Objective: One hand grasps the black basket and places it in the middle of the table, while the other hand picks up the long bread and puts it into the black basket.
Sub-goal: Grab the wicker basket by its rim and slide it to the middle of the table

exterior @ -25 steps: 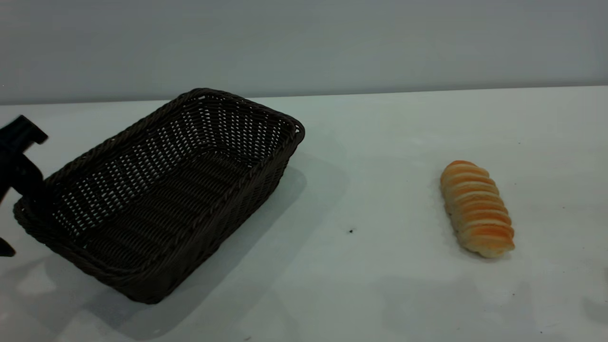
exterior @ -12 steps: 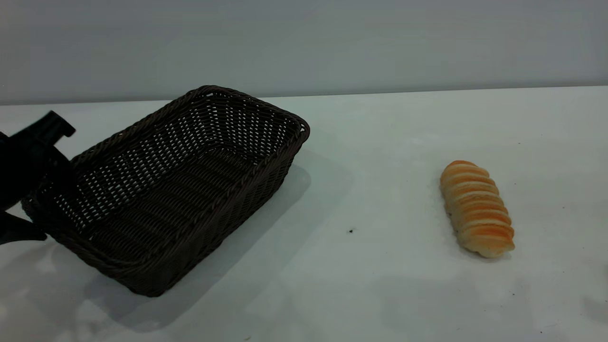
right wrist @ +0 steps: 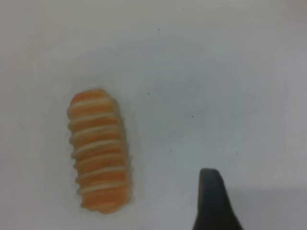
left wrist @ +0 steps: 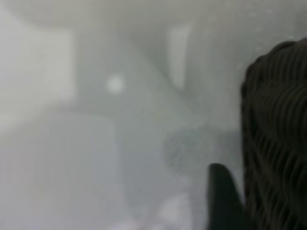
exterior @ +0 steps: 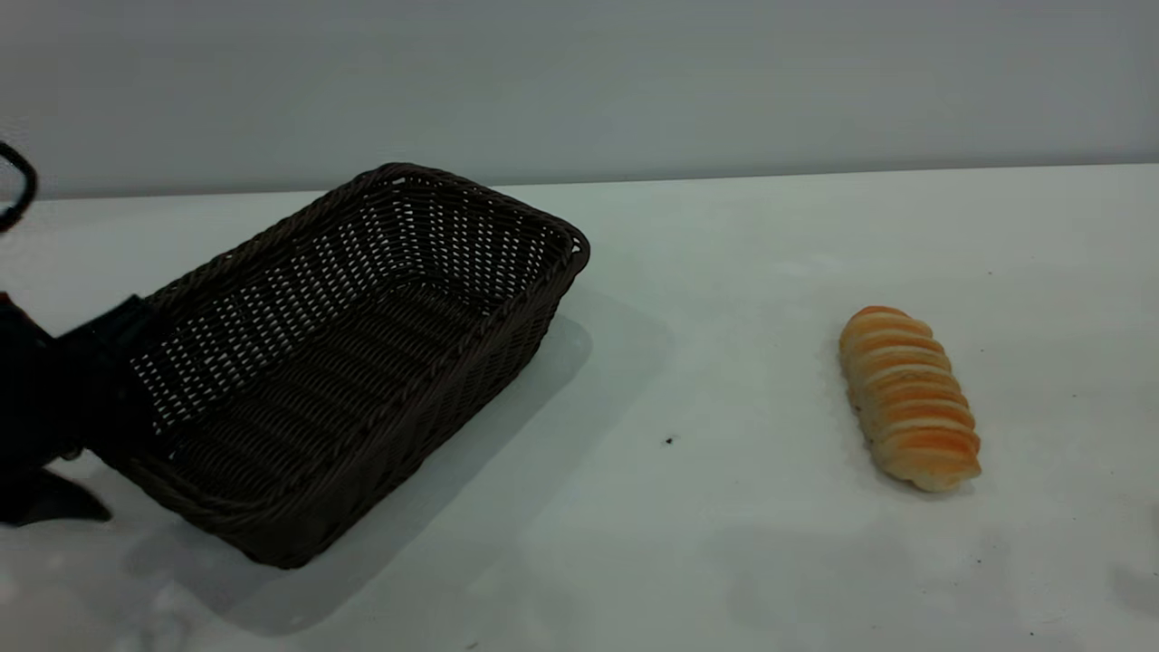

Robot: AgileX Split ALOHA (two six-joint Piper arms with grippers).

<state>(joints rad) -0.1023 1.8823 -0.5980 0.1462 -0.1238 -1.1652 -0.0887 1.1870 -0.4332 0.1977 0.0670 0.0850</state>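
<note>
Left gripper (exterior: 86,398) at the near-left end of the black basket (exterior: 362,344) — woven wicker, flared sides; grip cannot be judged. Long bread (exterior: 908,398) — ridged, golden — lies right on the matte white table (exterior: 724,272). Right gripper: one dark fingertip (right wrist: 213,203) shows near it, opening unclear.

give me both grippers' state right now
left gripper: at the black basket's near-left end, grip cannot be told.
right gripper: one fingertip shows, apart from the long bread; holding nothing.
</note>
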